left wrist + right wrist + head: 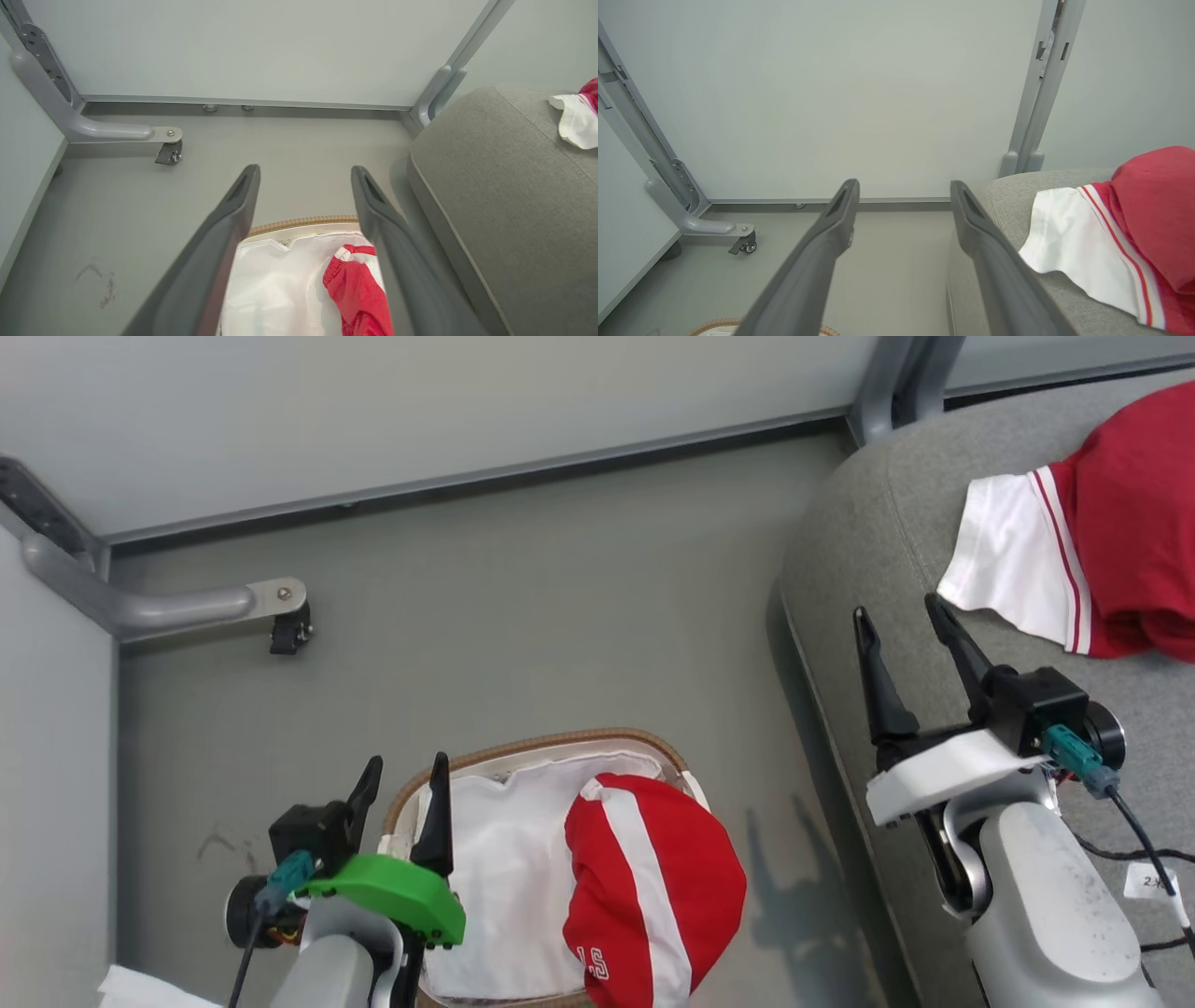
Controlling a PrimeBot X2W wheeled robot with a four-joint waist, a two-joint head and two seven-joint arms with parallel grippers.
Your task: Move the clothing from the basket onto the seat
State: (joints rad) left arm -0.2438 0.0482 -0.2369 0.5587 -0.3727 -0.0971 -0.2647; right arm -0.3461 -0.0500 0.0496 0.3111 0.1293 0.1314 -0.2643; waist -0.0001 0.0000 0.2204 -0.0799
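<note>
The left pincer (406, 763) is hanging with its fingers apart and empty over the far left rim of the basket (532, 744), which is standing on the floor (523, 597) left of the seat (868, 541). One red striped piece (653, 877) is lying on the white liner (504, 868) in the basket's right half, draping over the right rim. The right pincer (896, 609) is hovering spread wide and empty above the seat's left edge, just near of a red and white top (1134, 504) that is lying on the seat's far right.
</note>
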